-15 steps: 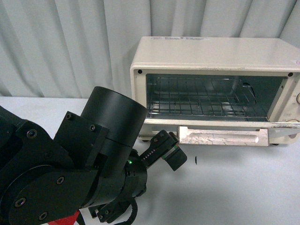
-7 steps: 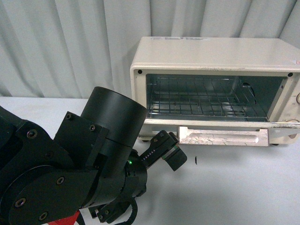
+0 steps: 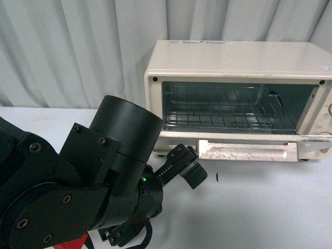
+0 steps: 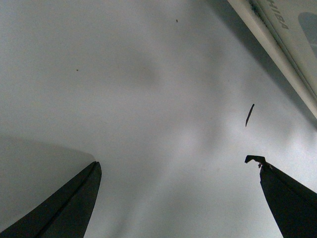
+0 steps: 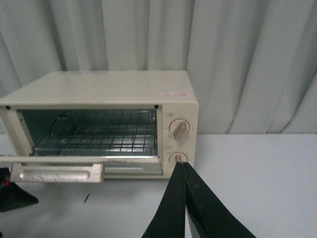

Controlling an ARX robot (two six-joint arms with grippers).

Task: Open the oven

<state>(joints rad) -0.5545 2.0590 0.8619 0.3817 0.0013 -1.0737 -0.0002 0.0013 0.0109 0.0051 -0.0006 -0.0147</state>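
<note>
Left gripper (image 4: 174,163) is spread wide, with its black fingers (image 4: 69,203) far apart and only bare white table (image 4: 124,74) between them. It has hold of nothing. It hangs low and points down at the tabletop. The toaster oven (image 3: 233,62) sits just ahead of this gripper and a bit to its right. In the left wrist view the dropped door (image 4: 292,34) runs past the outer side of one finger, near but not touching, and I can read part of the lettering on it, "HIBA". A small dark sliver (image 4: 249,115) lies on the table between that finger and the door. The left arm (image 3: 78,176) fills the near foreground in the front view.

Right gripper (image 5: 184,166) is pinched fully together, fingers meeting at the tips with nothing between them. The oven is ahead of it and toward its left, well apart, with open table in between.

The oven is cream-white and boxy, and its door is swung down to about level. The bar handle (image 3: 248,151) is on the door's outer edge, on the side toward both grippers. The wire rack (image 3: 223,111) is exposed inside the open cavity. Two beige knobs (image 5: 179,129) are stacked one above the other on the panel at the end nearer the right gripper. The oven stands on the table in front of a pale pleated curtain (image 3: 78,52).
</note>
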